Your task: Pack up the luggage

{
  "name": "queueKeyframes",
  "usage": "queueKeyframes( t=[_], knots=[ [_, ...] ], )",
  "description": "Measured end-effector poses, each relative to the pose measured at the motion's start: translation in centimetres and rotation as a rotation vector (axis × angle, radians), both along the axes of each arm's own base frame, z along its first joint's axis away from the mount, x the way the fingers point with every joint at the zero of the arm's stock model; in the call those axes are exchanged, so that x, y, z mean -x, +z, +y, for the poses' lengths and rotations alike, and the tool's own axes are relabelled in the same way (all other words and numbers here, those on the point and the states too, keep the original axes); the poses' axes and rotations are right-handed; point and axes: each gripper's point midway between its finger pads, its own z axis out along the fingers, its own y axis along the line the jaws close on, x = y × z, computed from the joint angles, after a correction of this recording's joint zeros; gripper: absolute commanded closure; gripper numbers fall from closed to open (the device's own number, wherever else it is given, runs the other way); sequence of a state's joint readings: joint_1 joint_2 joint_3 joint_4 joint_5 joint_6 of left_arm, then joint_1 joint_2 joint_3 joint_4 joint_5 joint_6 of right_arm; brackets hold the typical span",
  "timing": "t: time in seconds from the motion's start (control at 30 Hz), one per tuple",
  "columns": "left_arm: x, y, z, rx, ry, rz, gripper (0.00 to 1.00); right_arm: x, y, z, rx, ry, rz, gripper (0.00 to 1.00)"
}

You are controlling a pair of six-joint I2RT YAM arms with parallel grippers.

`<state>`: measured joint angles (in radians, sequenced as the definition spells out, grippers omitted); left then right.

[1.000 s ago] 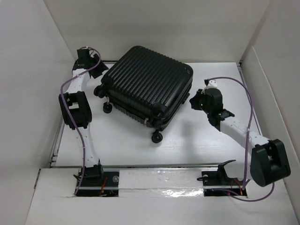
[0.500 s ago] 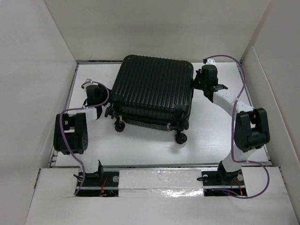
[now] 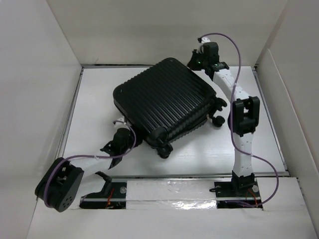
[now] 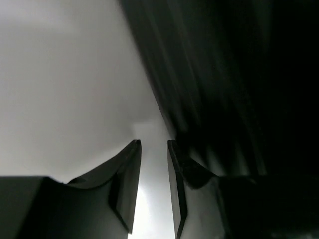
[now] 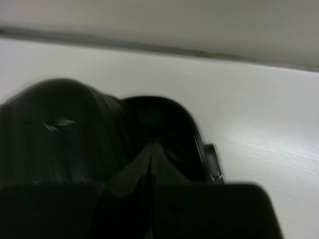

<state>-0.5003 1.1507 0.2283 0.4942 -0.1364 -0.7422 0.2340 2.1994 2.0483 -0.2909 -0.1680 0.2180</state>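
The luggage point(image 3: 167, 102), a black ribbed hard-shell suitcase, lies closed and flat on the white table, turned at an angle. Its caster wheels point(image 3: 164, 151) point toward the near right. My left gripper point(image 3: 124, 133) is low on the table at the suitcase's near-left corner. In the left wrist view its jaws point(image 4: 154, 144) stand a little apart with nothing between them, and the luggage point(image 4: 239, 74) is close on the right. My right gripper point(image 3: 193, 59) is at the far right corner of the suitcase. In the right wrist view it point(image 5: 149, 149) is shut, its tips against the dark luggage point(image 5: 65, 134).
White walls enclose the table point(image 3: 94, 99) at the left, back and right. A second wheel point(image 3: 218, 119) sticks out on the suitcase's right side beside my right arm. The left arm's elbow point(image 3: 60, 184) hangs over the near-left edge.
The suitcase has turned, its wheels now facing near right. My left gripper has pulled back to its near-left corner. My right arm has stretched to the far right corner.
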Motion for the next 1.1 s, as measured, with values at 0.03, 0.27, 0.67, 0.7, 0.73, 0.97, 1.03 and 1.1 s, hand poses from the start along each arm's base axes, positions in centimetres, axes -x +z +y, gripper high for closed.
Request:
queueKeyframes(
  t=[0.03,0.27,0.67,0.7,0.73,0.97,1.03,1.1],
  knots=[
    [1.7,-0.6,-1.4,0.014,-0.068,0.030,0.76,-0.2,1.2,2.6,-0.036,0.059,-0.019,0.98],
    [5.7,0.8,-5.1,0.080,-0.227,0.024,0.76,4.3,11.6,16.1,-0.271,0.421,-0.154,0.29],
    [6.0,0.6,-5.5,0.064,-0.255,0.036,0.76,17.5,13.9,2.1,-0.247,0.155,-0.204,1.00],
    [5.9,0.6,-5.6,0.063,-0.257,0.035,0.77,20.1,13.8,0.6,-0.250,0.109,-0.236,1.00],
    [5.8,0.7,-5.7,0.063,-0.260,0.032,0.77,22.7,13.7,-0.8,-0.256,0.063,-0.271,1.00],
    [5.7,0.7,-6.4,0.070,-0.292,0.018,0.78,29.1,3.9,-8.0,-0.225,-0.238,-0.236,1.00],
    [5.6,0.8,-6.6,0.072,-0.302,0.014,0.79,30.1,-0.9,-9.3,-0.177,-0.294,-0.142,1.00],
    [5.7,0.8,-6.8,0.076,-0.312,0.013,0.79,31.0,-3.7,-10.3,-0.141,-0.329,-0.074,1.00]
  ],
)
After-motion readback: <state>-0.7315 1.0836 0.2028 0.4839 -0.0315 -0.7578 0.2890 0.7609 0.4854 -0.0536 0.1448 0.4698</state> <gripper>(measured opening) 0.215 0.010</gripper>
